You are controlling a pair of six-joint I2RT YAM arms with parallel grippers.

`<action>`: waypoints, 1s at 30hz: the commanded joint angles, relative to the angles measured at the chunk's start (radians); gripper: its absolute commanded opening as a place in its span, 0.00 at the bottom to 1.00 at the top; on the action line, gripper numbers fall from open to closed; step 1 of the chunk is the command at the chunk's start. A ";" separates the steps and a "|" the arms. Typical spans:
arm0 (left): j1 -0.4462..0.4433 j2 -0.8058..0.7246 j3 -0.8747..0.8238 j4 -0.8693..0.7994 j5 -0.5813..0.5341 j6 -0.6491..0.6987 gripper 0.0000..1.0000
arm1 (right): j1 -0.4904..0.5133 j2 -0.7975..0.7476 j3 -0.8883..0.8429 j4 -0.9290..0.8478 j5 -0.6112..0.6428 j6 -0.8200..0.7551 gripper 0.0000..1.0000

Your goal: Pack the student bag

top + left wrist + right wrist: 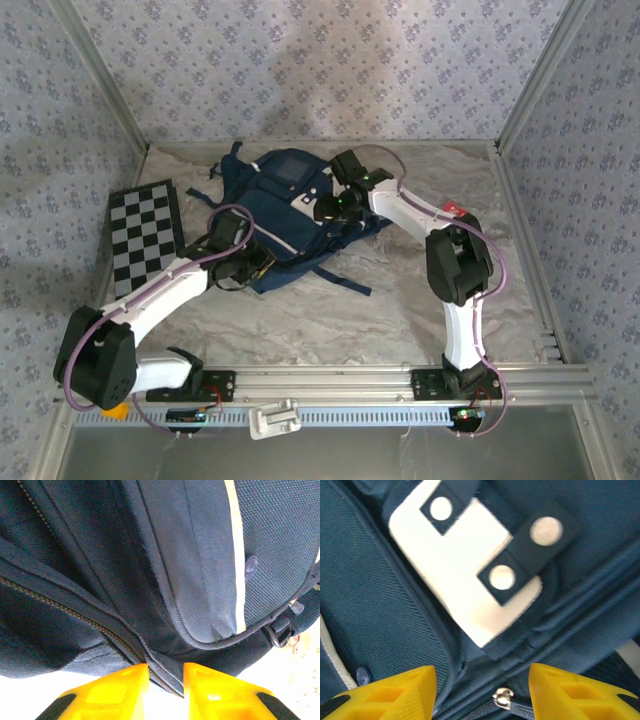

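Observation:
The student bag (285, 190), a navy backpack, lies at the back centre of the table. My left gripper (258, 268) is at the bag's near left edge. In the left wrist view its yellow fingers (125, 682) stand close together, part open over the bag's zipper edge (172, 672); the light stripe (239, 580) runs across the pocket above. My right gripper (328, 208) hovers over the bag's top right. It (481, 672) is open, one finger on each side of a metal zipper pull (502, 698) without touching it, just below the white patch (465, 585).
A black-and-white checkerboard (145, 240) lies at the left of the bag. A small red thing (452, 209) sits behind the right arm. Crinkled white cloth (400, 300) covers the table, patterned walls close three sides, and a metal rail (350, 380) runs along the front.

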 commanded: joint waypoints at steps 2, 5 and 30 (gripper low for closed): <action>-0.004 -0.001 -0.026 0.033 -0.023 -0.040 0.24 | 0.035 0.066 0.109 -0.078 -0.037 -0.082 0.53; -0.007 -0.006 -0.036 0.022 -0.015 -0.038 0.24 | 0.047 0.098 0.144 -0.093 -0.049 -0.114 0.54; 0.070 0.179 -0.070 0.084 -0.023 0.137 0.21 | 0.065 0.023 0.069 -0.010 -0.115 -0.124 0.00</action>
